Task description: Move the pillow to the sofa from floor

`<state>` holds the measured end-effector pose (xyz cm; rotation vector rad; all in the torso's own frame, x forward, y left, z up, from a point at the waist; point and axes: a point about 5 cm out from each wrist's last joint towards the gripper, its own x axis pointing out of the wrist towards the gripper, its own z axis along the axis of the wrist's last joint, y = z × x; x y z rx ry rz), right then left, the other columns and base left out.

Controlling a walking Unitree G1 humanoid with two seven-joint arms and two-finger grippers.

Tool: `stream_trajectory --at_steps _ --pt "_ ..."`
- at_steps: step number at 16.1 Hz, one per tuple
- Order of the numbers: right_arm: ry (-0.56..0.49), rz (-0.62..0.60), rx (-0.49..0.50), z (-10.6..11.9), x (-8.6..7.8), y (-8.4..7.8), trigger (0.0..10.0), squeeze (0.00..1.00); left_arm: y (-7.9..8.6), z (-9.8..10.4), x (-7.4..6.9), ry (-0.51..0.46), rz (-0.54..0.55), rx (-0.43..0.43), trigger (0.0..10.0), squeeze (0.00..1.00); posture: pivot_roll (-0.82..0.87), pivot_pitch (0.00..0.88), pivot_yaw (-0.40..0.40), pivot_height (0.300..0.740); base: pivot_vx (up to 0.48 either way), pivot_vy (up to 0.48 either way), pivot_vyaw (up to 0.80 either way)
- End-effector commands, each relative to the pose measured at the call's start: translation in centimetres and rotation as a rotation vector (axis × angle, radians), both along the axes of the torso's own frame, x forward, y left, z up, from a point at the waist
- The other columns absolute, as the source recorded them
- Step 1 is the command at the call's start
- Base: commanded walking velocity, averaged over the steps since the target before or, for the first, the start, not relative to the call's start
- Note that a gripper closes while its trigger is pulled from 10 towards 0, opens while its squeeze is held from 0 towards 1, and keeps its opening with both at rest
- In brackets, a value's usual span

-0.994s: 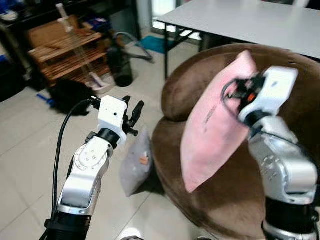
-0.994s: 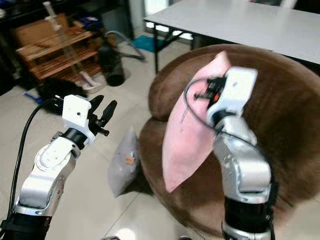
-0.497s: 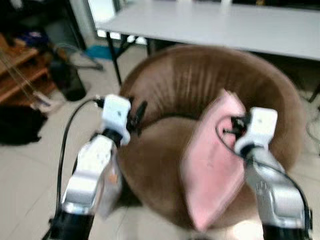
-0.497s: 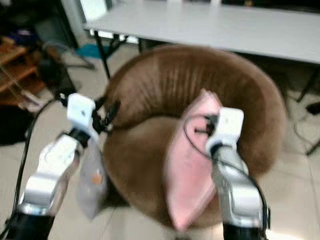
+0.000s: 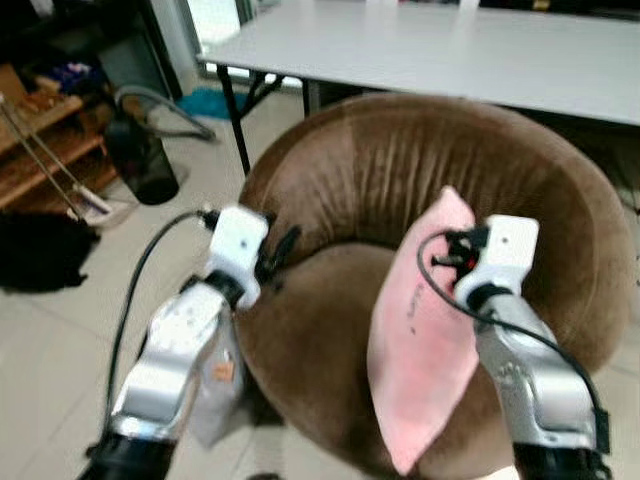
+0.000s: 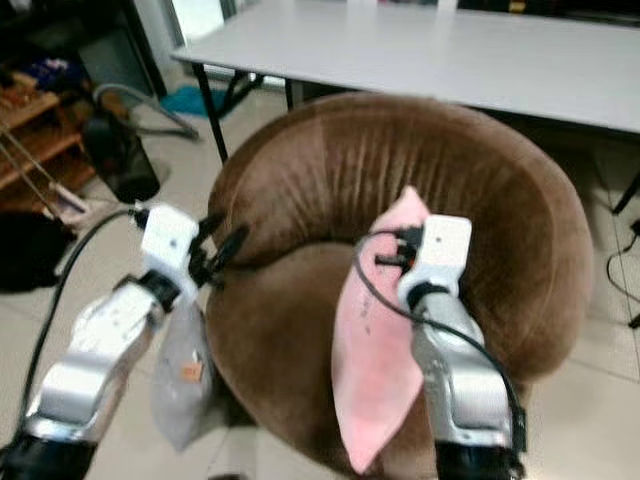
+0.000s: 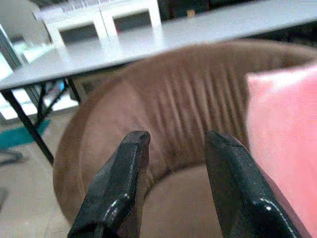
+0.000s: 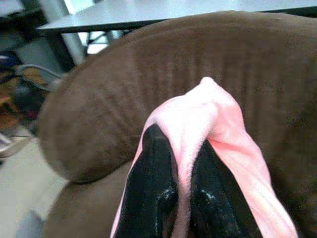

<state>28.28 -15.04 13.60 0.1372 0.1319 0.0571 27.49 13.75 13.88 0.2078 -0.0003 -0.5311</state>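
A pink pillow (image 5: pixel 420 350) hangs by its top corner from my right gripper (image 8: pixel 179 148), which is shut on a fold of the fabric. The pillow dangles upright over the seat of the round brown sofa (image 5: pixel 400 170), its lower tip near the seat's front edge. My left gripper (image 7: pixel 177 141) is open and holds nothing. It is raised at the sofa's left side, pointing at the backrest. A grey pillow (image 5: pixel 215 390) leans on the floor against the sofa's left flank, partly behind my left arm.
A long white table (image 5: pixel 450 50) with black legs (image 5: pixel 235 115) stands right behind the sofa. To the left are a wooden rack (image 5: pixel 40 130), a black bin (image 5: pixel 140 160) and a black bag (image 5: pixel 40 250) on the tiled floor.
The view has swung round, so the sofa is now centred. The pink pillow, still in my right gripper, hangs over the seat. My left gripper is closer to the sofa's edge.
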Motion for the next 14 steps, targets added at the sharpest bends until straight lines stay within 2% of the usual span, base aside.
stream_trajectory --at_steps 1,4,6,14 --pt "-0.062 0.062 0.019 1.2 0.3 1.0 10.0 0.0 -0.3 -0.2 -0.7 0.025 -0.068 0.017 10.0 0.0 -0.01 0.045 0.069 0.74 0.0 0.0 0.0" --pt "-0.097 0.163 0.034 2.5 0.8 2.0 10.0 0.0 0.4 -0.3 -1.2 0.041 -0.099 0.048 10.0 0.0 -0.01 0.049 0.064 0.74 0.0 0.0 0.0" --pt "-0.133 0.237 0.039 3.9 2.2 2.6 10.0 0.0 0.7 -0.1 -1.7 0.057 -0.151 0.056 10.0 0.0 0.0 0.064 0.06 0.74 0.0 0.0 0.0" --pt "-0.133 0.237 0.039 3.9 2.2 2.6 10.0 0.0 0.7 -0.1 -1.7 0.057 -0.151 0.056 10.0 0.0 0.0 0.064 0.06 0.74 0.0 0.0 0.0"
